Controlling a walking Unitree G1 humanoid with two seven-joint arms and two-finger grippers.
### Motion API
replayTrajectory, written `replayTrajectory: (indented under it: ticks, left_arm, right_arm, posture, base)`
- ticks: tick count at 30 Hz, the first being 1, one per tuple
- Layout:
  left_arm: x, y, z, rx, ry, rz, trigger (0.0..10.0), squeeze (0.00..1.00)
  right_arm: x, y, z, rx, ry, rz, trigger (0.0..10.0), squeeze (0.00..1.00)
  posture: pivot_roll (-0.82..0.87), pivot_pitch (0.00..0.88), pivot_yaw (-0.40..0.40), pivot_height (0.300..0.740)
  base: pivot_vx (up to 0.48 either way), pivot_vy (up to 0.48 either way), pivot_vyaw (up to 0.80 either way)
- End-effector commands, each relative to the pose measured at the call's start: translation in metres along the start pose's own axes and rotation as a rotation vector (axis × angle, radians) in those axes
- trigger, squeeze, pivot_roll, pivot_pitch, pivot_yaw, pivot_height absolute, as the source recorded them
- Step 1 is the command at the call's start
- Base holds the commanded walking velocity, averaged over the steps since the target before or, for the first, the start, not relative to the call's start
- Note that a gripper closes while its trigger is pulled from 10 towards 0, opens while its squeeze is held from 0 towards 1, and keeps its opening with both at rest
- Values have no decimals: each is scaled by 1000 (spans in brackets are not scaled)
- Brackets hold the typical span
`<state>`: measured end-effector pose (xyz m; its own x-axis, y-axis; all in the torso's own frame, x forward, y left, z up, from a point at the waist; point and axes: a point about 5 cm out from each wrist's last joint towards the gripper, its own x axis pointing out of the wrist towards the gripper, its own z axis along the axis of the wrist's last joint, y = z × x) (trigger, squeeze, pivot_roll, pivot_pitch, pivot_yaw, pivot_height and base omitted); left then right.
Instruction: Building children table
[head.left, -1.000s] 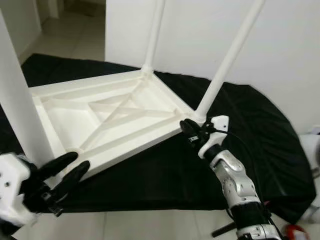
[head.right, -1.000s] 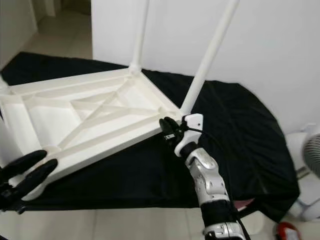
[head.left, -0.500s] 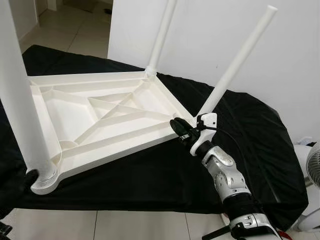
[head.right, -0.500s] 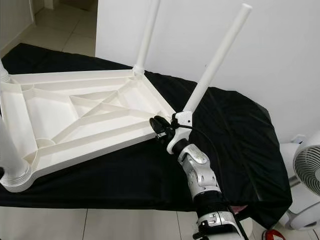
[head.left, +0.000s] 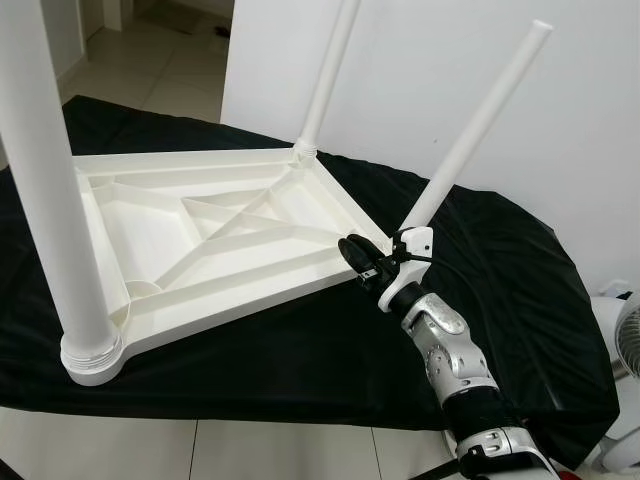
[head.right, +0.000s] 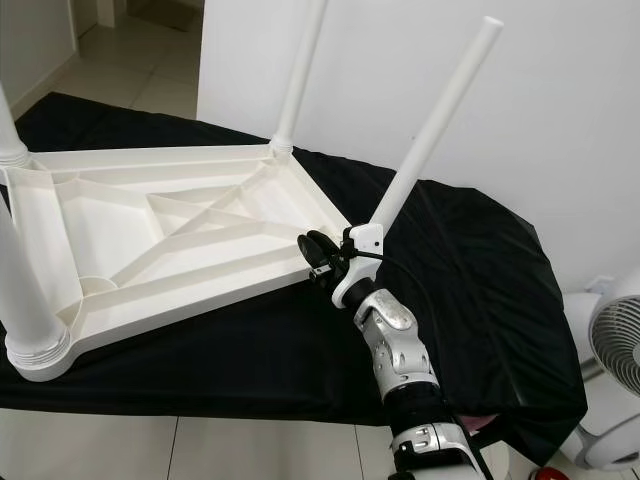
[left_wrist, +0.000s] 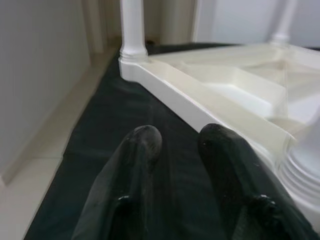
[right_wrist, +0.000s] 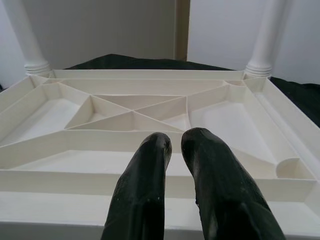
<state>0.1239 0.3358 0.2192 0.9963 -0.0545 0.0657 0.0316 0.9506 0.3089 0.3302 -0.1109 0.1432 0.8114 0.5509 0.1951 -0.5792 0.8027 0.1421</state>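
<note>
Pressing the upturned table's (head.left: 220, 240) near rim, right end effector (head.left: 362, 263) clenched.

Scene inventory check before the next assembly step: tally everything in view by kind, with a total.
White table legs: 4
White tabletop, upside down: 1
Black cloth: 1
Fan: 1
Robot hands: 2, left hand and right hand
Total: 9
</note>
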Motion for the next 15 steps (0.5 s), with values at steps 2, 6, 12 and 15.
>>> replayTrajectory:
  ticks: [2,6,12,15]
  left_arm:
    - [15,-6,-7,-5,-9,35,10000,0]
    - [43,-8,-4,16,-62,115,10000,0]
    - [68,-54,13,-81,-175,-127,10000,0]
    - [68,-67,15,-81,-174,-219,10000,0]
  right_arm:
    - [-6,-7,-1,-1,-2,-40,10000,0]
    - [-7,-5,-1,-1,-7,-47,10000,0]
    - [-13,-9,2,-17,-12,-71,10000,0]
    - [-15,-11,1,-21,-9,-78,10000,0]
  posture:
    - [288,0,-209,740]
    - [266,0,-196,740]
    - [231,0,-180,740]
    - [224,0,-176,740]
  base:
    - [0,0,0]
    - [0,0,0]
    - [0,0,0]
    - [0,0,0]
